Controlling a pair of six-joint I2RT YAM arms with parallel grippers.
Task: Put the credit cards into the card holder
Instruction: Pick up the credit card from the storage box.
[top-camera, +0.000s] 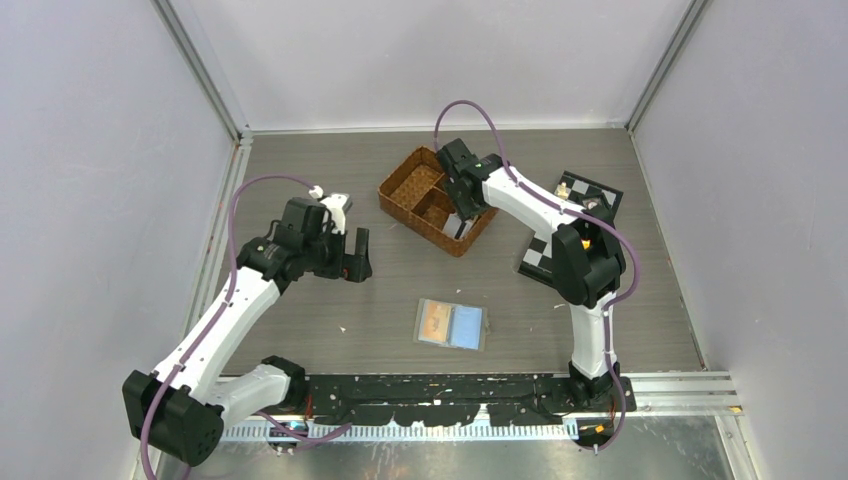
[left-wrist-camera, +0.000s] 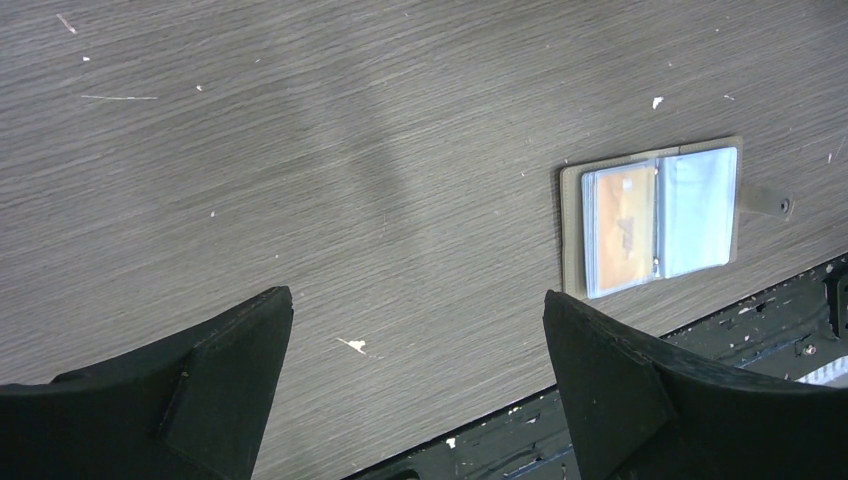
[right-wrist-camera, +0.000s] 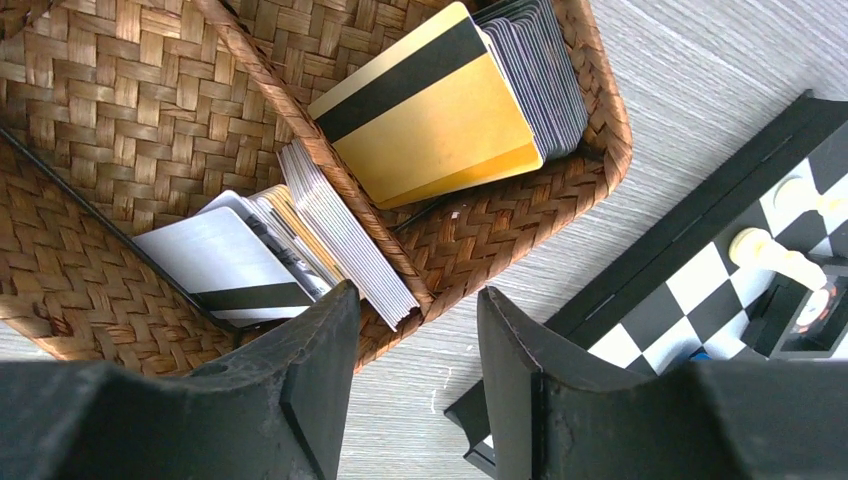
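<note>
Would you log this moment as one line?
right fingers: open over wicker basket cards | left fingers: open, empty | card holder: open, orange card inside

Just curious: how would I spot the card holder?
Start midway along the near edge of the table. The card holder lies open just beyond. Unlike the brown wicker basket farther back, it is flat, grey, with clear sleeves, one showing orange.

Card holder (left-wrist-camera: 655, 215) open flat on table (left-wrist-camera: 300, 150), orange card (left-wrist-camera: 620, 225) sleeved; jaws wide apart.
</note>
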